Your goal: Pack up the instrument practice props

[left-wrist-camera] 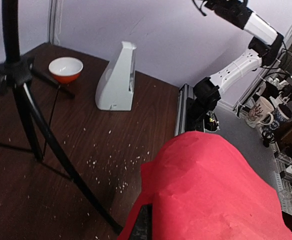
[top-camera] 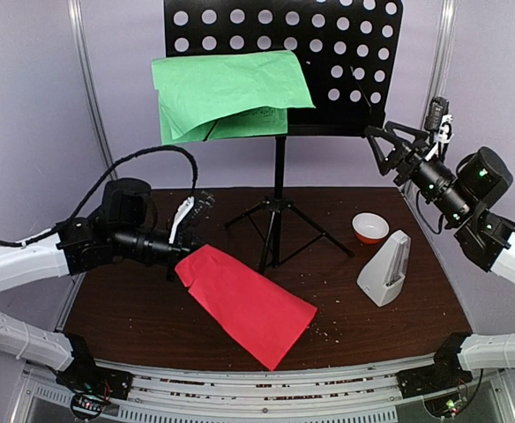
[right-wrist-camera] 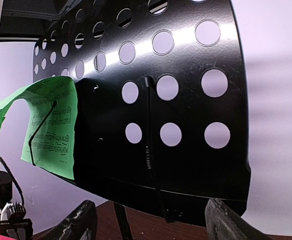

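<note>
You're clearing sheets: your left claw (top-camera: 185,238) is clamped on the red sheet (top-camera: 244,304), which drapes ahead of it onto the worktop (top-camera: 134,300), and your right claw (top-camera: 376,150) gapes wide, empty, facing the music stand (top-camera: 346,62) (green sheet (top-camera: 227,88) on it), so lift the red clear next.

Soft, even overhead light fills all three views, where you see a pale sheen across the black music stand (right-wrist-camera: 191,110) at the right wrist, a blurred red sheet (left-wrist-camera: 211,190) crowding the left wrist lens, and the frame uprights (top-camera: 90,88) bowing at the top view's edges.
</note>
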Action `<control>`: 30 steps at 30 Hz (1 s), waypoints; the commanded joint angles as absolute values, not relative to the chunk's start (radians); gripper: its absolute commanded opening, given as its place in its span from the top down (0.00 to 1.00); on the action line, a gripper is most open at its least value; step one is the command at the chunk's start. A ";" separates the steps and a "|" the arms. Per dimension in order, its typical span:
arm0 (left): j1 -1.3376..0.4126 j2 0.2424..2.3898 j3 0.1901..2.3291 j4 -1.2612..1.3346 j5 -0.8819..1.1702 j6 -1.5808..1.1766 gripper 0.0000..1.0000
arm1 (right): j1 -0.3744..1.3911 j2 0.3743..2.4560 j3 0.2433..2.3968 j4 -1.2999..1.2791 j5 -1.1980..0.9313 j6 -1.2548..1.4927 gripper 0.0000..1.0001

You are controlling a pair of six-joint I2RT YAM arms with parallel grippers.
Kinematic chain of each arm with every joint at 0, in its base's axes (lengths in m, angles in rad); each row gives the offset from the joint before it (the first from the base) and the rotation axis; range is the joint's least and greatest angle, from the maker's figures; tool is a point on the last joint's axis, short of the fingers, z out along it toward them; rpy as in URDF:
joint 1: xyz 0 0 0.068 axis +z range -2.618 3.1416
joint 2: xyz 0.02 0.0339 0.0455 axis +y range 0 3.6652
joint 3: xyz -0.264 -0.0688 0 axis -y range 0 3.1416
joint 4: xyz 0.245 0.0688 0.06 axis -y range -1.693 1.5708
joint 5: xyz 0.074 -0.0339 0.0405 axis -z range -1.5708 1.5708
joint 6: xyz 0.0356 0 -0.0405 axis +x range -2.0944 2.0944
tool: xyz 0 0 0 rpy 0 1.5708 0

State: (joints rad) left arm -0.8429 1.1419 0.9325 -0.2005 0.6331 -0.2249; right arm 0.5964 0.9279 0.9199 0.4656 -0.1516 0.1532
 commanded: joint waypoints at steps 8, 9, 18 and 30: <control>-0.710 1.021 0.646 -0.089 0.474 -0.525 1.00 | 0.603 0.850 0.820 0.492 0.006 0.108 0.22; -0.682 1.018 0.616 -0.072 0.484 -0.548 1.00 | 0.603 0.850 0.815 0.493 0.013 0.106 0.21; -0.369 1.142 0.436 0.100 0.595 -0.658 1.00 | 0.604 0.870 0.809 0.481 0.039 0.085 0.21; -0.239 1.245 0.397 0.111 0.494 -0.643 1.00 | 0.603 0.859 0.779 0.466 0.103 0.051 0.20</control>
State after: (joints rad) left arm -0.2653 1.2423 0.4103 0.0608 0.5430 -0.6422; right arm 0.5980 0.8715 0.8024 0.4583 0.0635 0.0719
